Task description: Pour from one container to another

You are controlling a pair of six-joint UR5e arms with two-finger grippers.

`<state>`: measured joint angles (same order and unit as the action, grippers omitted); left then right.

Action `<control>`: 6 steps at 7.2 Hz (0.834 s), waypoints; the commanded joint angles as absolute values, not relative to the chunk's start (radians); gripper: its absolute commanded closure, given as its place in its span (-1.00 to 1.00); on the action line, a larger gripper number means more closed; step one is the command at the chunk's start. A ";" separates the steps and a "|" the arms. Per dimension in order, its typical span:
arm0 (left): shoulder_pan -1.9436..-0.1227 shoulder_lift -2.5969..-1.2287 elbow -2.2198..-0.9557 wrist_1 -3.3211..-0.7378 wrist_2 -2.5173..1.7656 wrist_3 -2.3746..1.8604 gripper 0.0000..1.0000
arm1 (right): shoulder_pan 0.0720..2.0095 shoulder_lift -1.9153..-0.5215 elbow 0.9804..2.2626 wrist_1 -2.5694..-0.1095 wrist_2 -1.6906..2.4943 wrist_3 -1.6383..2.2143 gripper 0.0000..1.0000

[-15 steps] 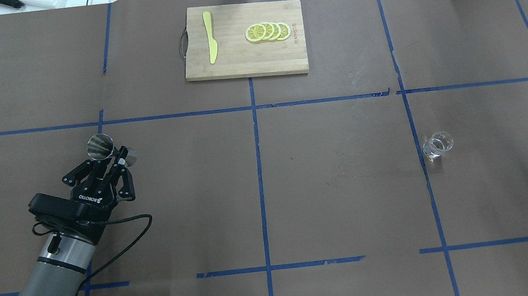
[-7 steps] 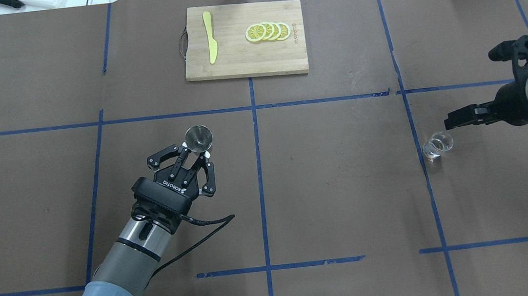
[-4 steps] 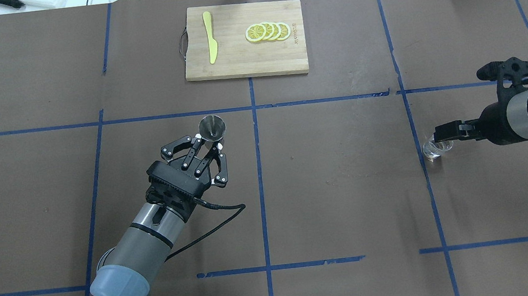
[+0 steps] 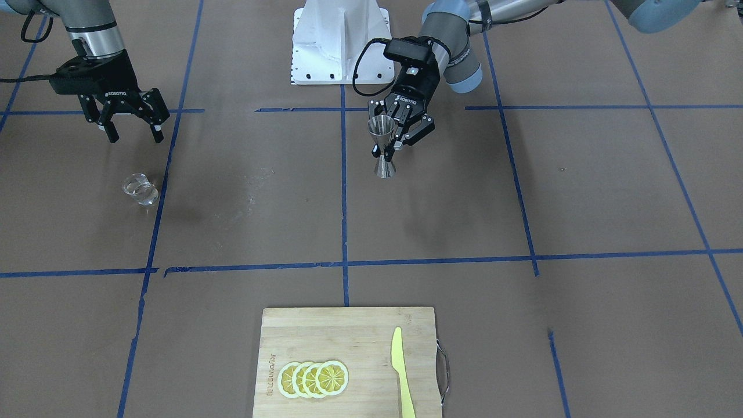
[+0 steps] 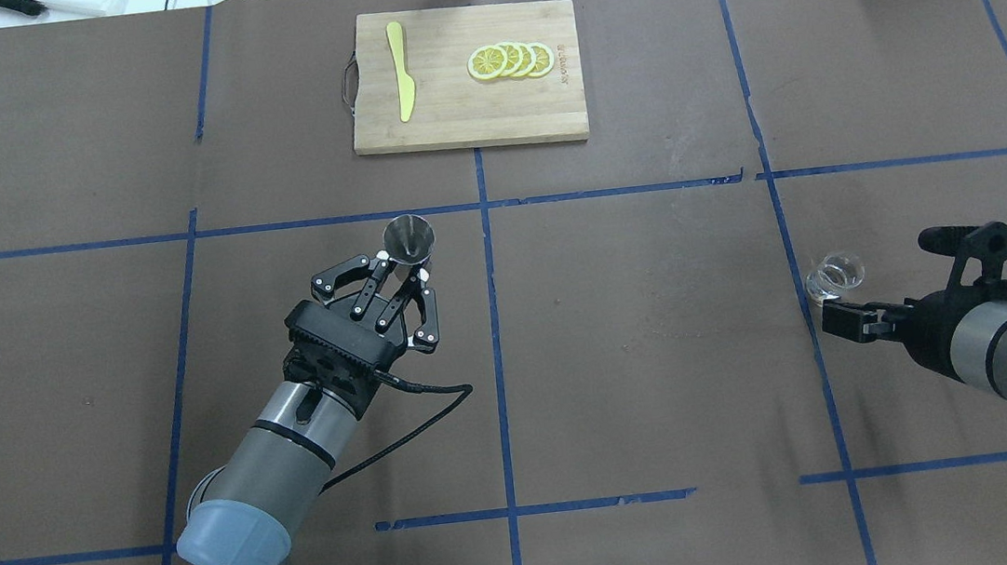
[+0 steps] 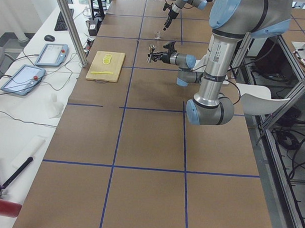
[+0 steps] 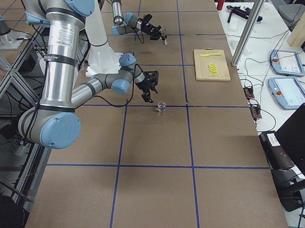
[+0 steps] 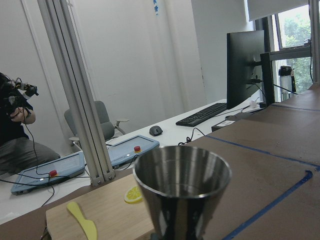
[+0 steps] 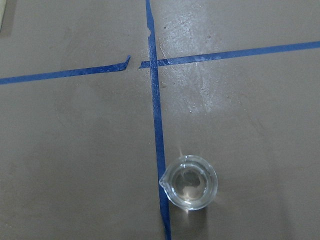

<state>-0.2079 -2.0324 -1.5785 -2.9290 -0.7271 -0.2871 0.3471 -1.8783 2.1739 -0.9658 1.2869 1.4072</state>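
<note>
Requesting status (Operator): what does each gripper hold?

Technician: The left gripper (image 4: 388,152) is closed on the waist of the jigger (image 4: 381,129), which is upright, mouth up, and apparently clear of the table (image 4: 580,191). The right gripper (image 4: 135,137) is empty, with its fingers spread and pointing down. The glass cup (image 4: 141,190) stands on the table below those fingertips, slightly to one side of them and untouched.

Operator: Procedure for the grasp?

Technician: Centre the spread fingers over the cup. Descend until the wall sits between them, then close gently, because the glass is likely slick. Grip away from the pouring lip (image 9: 162,182), which points at the blue tape (image 9: 156,125), so it is free for pouring.

Operator: Clearances?

Technician: Bare table surrounds the cup on every side of the hand. The left gripper is well apart. The cutting board (image 4: 360,331) lies ahead of that gripper's fingers, probably outside the transfer path.
</note>
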 commanded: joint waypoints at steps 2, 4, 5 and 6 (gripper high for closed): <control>-0.209 -2.033 -1.578 -2.925 -0.726 -0.288 1.00 | 0.154 -1.924 2.134 -0.922 0.886 1.425 -1.00; -0.209 -2.033 -1.578 -2.911 -0.726 -0.290 1.00 | 0.094 -1.895 1.999 -0.834 0.661 1.427 -0.90; -0.210 -2.033 -1.578 -2.911 -0.727 -0.290 1.00 | 0.084 -1.894 1.956 -0.749 0.593 1.427 -0.82; -0.210 -2.033 -1.578 -2.911 -0.726 -0.290 1.00 | 0.083 -1.869 1.910 -0.726 0.548 1.425 -0.69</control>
<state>-0.2096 -2.0325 -1.5785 -2.9121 -0.7264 -0.2897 0.0920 -1.8906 1.9693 -0.7813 0.6233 1.4260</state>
